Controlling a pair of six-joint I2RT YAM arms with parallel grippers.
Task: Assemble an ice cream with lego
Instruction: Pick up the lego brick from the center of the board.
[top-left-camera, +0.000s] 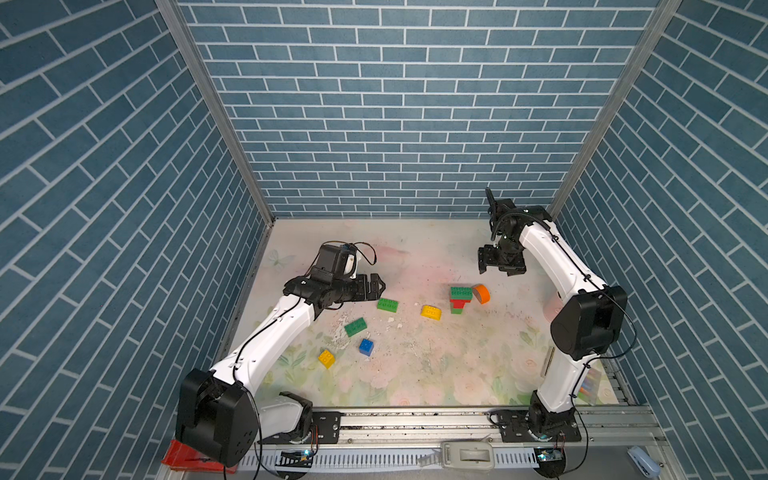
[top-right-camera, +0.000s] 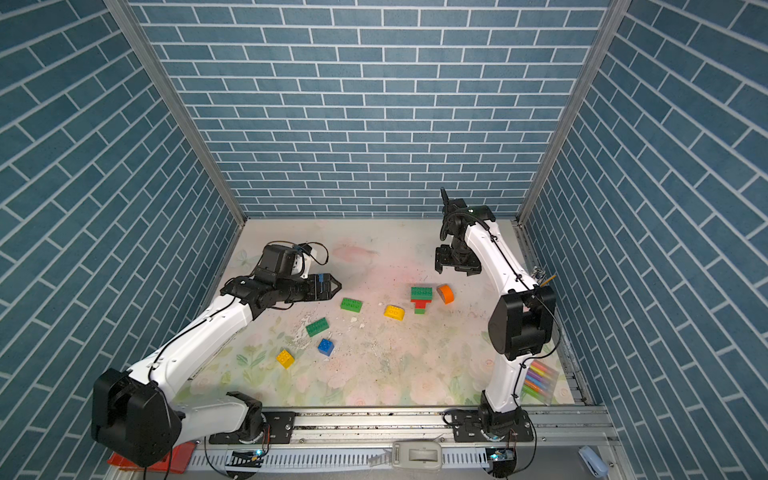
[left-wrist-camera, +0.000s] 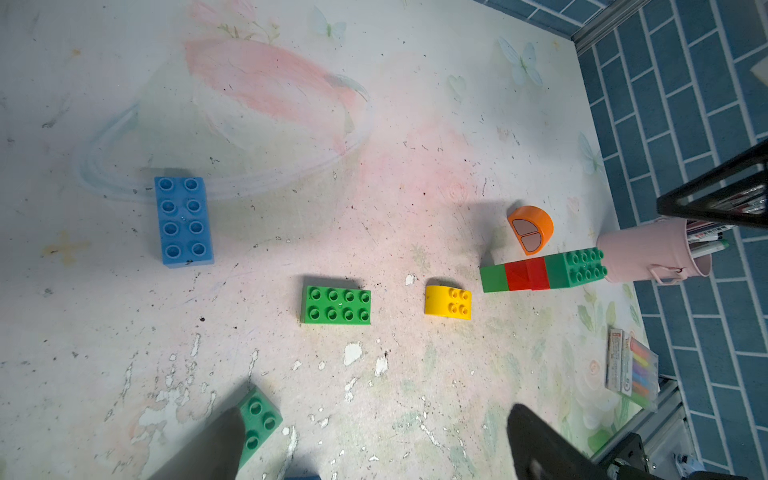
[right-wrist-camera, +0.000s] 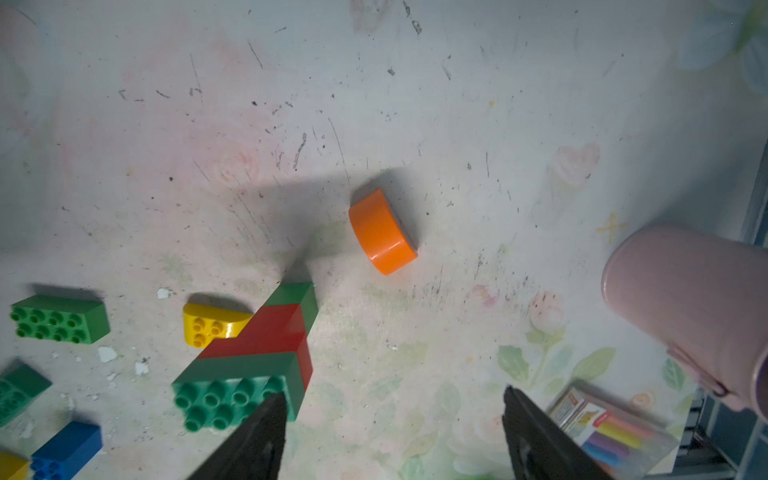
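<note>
A lego stack (top-left-camera: 460, 297) (top-right-camera: 421, 296) stands upright right of centre: a green oblong brick on top, red bricks under it, a small green brick at the base (left-wrist-camera: 540, 274) (right-wrist-camera: 257, 353). An orange round-topped piece (top-left-camera: 482, 293) (right-wrist-camera: 382, 230) lies on its side just beside the stack. A yellow round-topped piece (top-left-camera: 431, 311) (left-wrist-camera: 448, 302) sits to its left. My right gripper (top-left-camera: 502, 271) (right-wrist-camera: 395, 395) hovers open and empty behind the stack. My left gripper (top-left-camera: 376, 286) (left-wrist-camera: 376, 415) is open and empty above the mat at the left.
Two green oblong bricks (top-left-camera: 387, 305) (top-left-camera: 355, 326), a blue square brick (top-left-camera: 366, 347) and a yellow square brick (top-left-camera: 327, 358) lie left of centre. A blue oblong brick (left-wrist-camera: 184, 220) lies beyond the left gripper. A pink pen cup (right-wrist-camera: 685, 299) and a marker pack (top-right-camera: 538, 380) sit along the right wall.
</note>
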